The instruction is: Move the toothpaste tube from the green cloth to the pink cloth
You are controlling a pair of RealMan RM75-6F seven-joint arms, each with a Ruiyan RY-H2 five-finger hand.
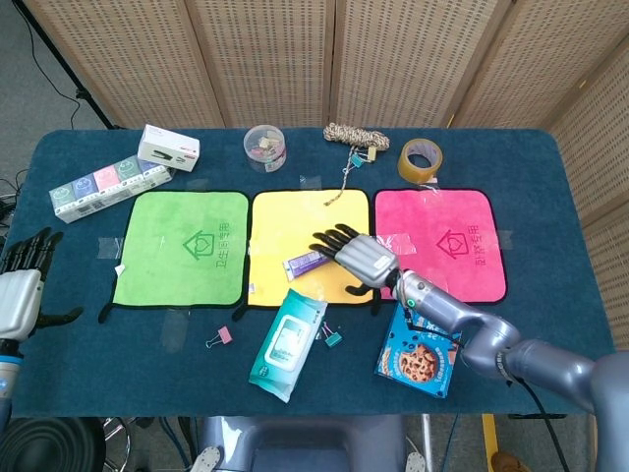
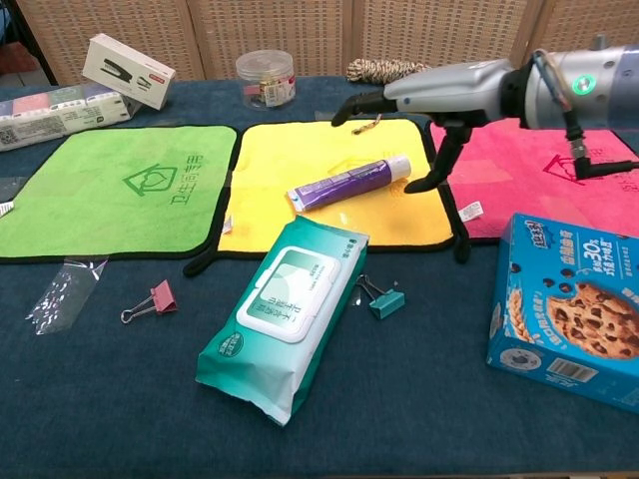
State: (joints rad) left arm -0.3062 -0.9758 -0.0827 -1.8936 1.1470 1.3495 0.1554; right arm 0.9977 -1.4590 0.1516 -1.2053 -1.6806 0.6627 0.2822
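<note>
Blue table [image 1: 580, 177], wicker screens behind; green cloth [image 1: 182, 246], yellow cloth [image 1: 310, 231] and pink cloth [image 1: 462, 236] lie side by side. Toothpaste tube [image 2: 349, 181] lies on the yellow cloth, cap toward pink. Right hand [image 1: 354, 260] hangs above the tube, fingers spread, holding nothing; left hand [image 1: 20, 295] over the table's left end, fingers apart, also empty.

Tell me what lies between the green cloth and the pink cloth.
The yellow cloth, with the toothpaste tube lying on it and the right hand above; both views show this.
</note>
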